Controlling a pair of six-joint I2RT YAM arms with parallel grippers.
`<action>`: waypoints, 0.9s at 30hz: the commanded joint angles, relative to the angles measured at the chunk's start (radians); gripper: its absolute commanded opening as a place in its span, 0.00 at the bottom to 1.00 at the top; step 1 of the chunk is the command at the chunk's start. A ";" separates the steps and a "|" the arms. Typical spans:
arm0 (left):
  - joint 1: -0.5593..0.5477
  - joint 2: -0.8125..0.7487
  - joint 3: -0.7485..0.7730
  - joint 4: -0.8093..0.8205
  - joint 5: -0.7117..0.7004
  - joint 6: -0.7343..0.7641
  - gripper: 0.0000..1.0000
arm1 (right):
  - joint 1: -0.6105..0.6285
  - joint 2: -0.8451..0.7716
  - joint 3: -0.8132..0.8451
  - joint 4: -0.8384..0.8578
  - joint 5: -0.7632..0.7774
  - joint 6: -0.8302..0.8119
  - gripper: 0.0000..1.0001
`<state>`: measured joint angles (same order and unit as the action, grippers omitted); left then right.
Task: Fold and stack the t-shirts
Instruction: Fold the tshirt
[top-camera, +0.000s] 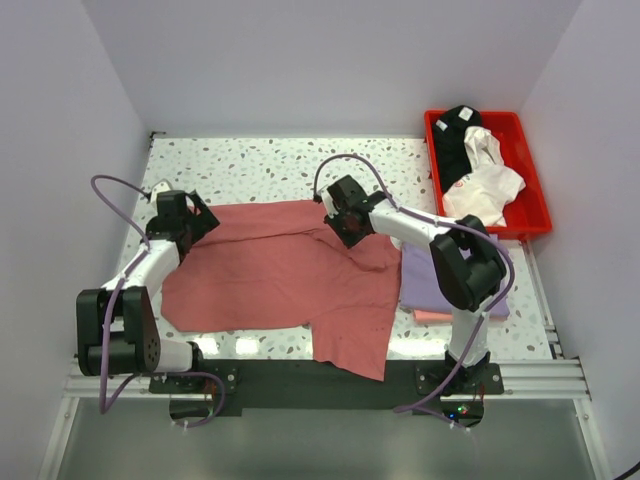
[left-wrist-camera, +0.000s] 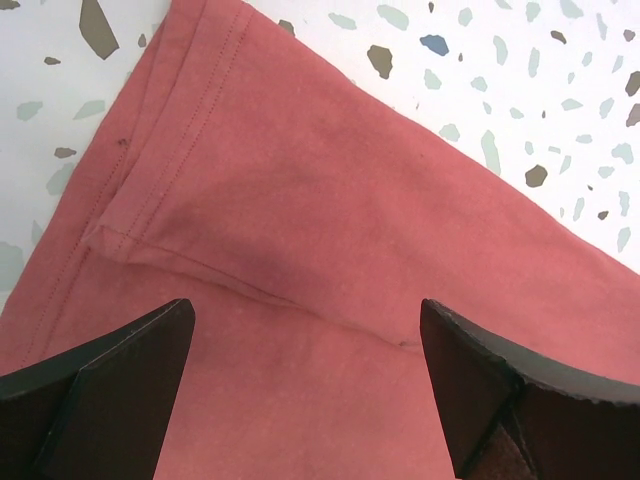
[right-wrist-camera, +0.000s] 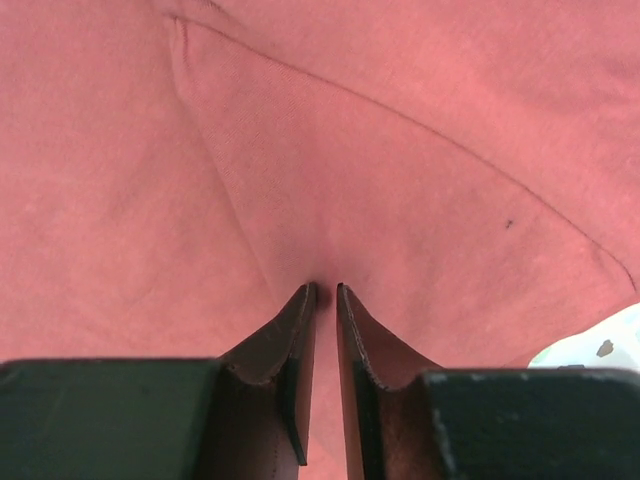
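Observation:
The dusty red t-shirt (top-camera: 280, 275) lies spread on the speckled table, one sleeve hanging over the near edge. My left gripper (top-camera: 190, 218) is open just above the far corner of its hem, one jaw on each side of a seam, with nothing in it (left-wrist-camera: 305, 320). My right gripper (top-camera: 338, 222) is nearly shut just over the red cloth (right-wrist-camera: 325, 290) at the shirt's upper right. A folded lavender t-shirt (top-camera: 425, 285) lies at the right on a pale pink one (top-camera: 432, 316), partly hidden by the right arm.
A red plastic tray (top-camera: 535, 205) at the back right holds a black shirt (top-camera: 455, 140) and a white shirt (top-camera: 485, 185). White walls enclose the table on three sides. Bare terrazzo table (top-camera: 270, 165) shows behind the red shirt.

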<state>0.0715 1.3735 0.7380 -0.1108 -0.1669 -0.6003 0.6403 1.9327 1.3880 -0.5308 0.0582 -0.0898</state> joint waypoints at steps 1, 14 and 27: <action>0.004 -0.039 0.004 0.020 -0.025 0.030 1.00 | -0.001 -0.011 0.031 -0.038 -0.018 -0.016 0.19; 0.004 -0.040 -0.002 0.017 -0.034 0.030 1.00 | -0.001 -0.044 -0.047 -0.040 -0.023 0.005 0.27; 0.004 -0.039 -0.011 0.020 -0.052 0.042 1.00 | -0.047 0.044 0.150 -0.057 0.019 0.004 0.04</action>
<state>0.0715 1.3624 0.7376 -0.1139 -0.1967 -0.5823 0.6220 1.9560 1.4582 -0.5903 0.0616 -0.0692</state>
